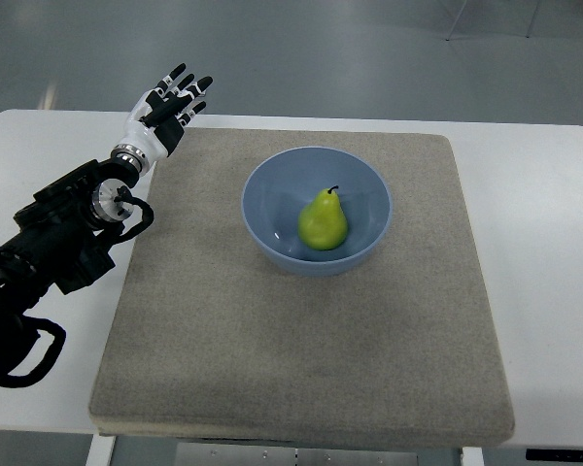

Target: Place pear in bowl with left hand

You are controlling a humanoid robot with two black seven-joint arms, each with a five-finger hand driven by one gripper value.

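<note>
A green pear [324,220] with a dark stem stands upright inside a light blue bowl [272,184] on the middle of a grey mat. My left hand [172,101] is at the mat's far left corner, well away from the bowl, its fingers spread and holding nothing. Its black arm [58,243] comes in from the lower left. The right arm is out of view.
The grey mat [301,340] covers most of a white table [544,214]. The table's left strip lies under my arm. Grey floor shows beyond the far edge.
</note>
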